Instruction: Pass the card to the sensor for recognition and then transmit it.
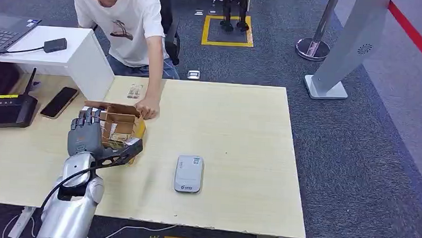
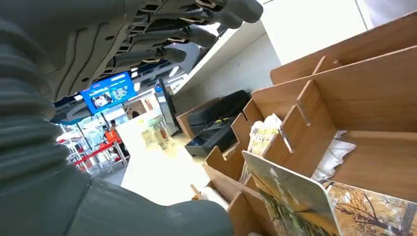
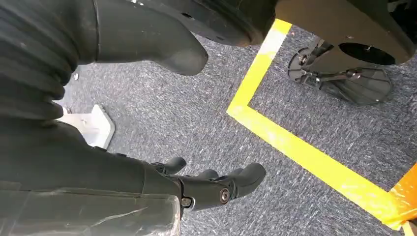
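Note:
A wooden slotted card box (image 1: 118,123) stands on the pale table (image 1: 240,125), left of centre. A person's hand (image 1: 147,109) rests against its far side. My left hand (image 1: 91,138) is right at the box's near side, fingers raised and thumb stretched out, holding nothing. In the left wrist view a card (image 2: 295,194) printed with autumn trees leans in the front slot of the box (image 2: 344,98), beyond my thumb. The grey-white sensor (image 1: 188,174) lies flat to the right of the box. My right hand (image 3: 206,189) hangs over the carpet, empty, thumb apart from the fingers.
A black router (image 1: 8,109) and a phone (image 1: 59,102) lie at the table's left. A white stand (image 1: 68,56) behind them carries a laptop (image 1: 5,32). The person leans over the table's far edge. Yellow tape (image 3: 295,142) marks the floor.

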Robot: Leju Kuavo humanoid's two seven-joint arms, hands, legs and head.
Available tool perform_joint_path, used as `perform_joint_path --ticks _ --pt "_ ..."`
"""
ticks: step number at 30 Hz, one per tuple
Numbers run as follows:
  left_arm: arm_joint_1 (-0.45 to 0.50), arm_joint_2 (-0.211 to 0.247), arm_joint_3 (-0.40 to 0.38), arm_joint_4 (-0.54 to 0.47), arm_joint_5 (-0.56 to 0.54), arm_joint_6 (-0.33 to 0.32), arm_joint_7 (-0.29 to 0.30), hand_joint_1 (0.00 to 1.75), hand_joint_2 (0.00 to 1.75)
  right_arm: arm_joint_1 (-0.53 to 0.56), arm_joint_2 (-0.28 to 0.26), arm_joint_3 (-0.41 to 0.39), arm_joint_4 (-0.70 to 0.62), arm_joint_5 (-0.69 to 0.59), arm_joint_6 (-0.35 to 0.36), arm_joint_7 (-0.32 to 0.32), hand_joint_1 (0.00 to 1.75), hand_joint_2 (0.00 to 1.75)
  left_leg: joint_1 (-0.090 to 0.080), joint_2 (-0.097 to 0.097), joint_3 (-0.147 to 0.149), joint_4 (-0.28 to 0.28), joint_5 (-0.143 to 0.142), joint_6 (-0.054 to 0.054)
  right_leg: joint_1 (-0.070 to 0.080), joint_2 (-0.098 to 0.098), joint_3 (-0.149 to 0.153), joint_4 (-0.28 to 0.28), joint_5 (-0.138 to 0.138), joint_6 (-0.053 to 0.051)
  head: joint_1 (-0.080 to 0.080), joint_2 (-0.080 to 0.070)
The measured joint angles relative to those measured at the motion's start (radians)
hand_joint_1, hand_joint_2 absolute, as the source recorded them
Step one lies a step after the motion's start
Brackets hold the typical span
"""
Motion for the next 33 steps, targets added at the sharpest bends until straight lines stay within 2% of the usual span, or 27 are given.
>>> perform_joint_path --ticks 33 --pt "0.0 -0.014 0.0 0.022 0.0 0.002 0.011 0.0 1.75 0.0 0.0 0.0 0.0 0.011 0.001 -0.001 0.0 1.75 0.0 0.0 0.0 0.0 0.0 0.0 0.0 0.0 0.0 0.0 0.0 0.0 0.0 0.0"
